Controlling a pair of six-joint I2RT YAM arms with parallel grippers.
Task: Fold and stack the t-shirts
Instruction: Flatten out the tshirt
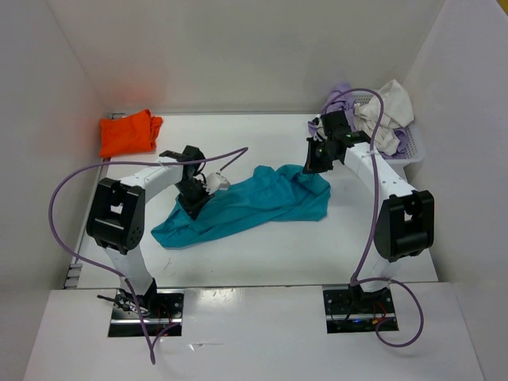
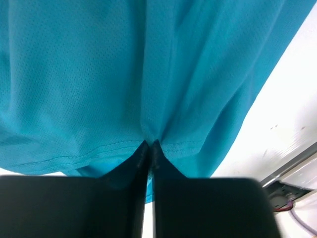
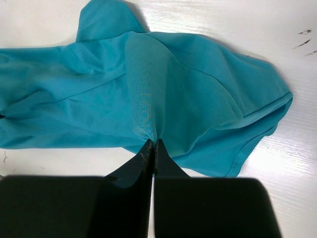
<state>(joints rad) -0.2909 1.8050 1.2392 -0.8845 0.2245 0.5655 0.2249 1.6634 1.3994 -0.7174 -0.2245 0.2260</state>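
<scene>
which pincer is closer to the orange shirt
Left. The left pincer pinches the teal shirt at its left part, right of the orange shirt and nearer the arm bases; the right pincer pinches its right end, much farther away.

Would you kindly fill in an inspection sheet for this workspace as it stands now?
Surface: white table, faint scuffs.
Job's things: teal t-shirt crumpled mid-table; orange t-shirt bundled far left; lavender t-shirt and off-white t-shirt heaped in basket, far right.
Clutter: nothing seen.
Grippers: left gripper and right gripper, jaws shut on teal t-shirt.
Cables: purple cables loop off both arms.
Surroundings: white walls on three sides.
</scene>
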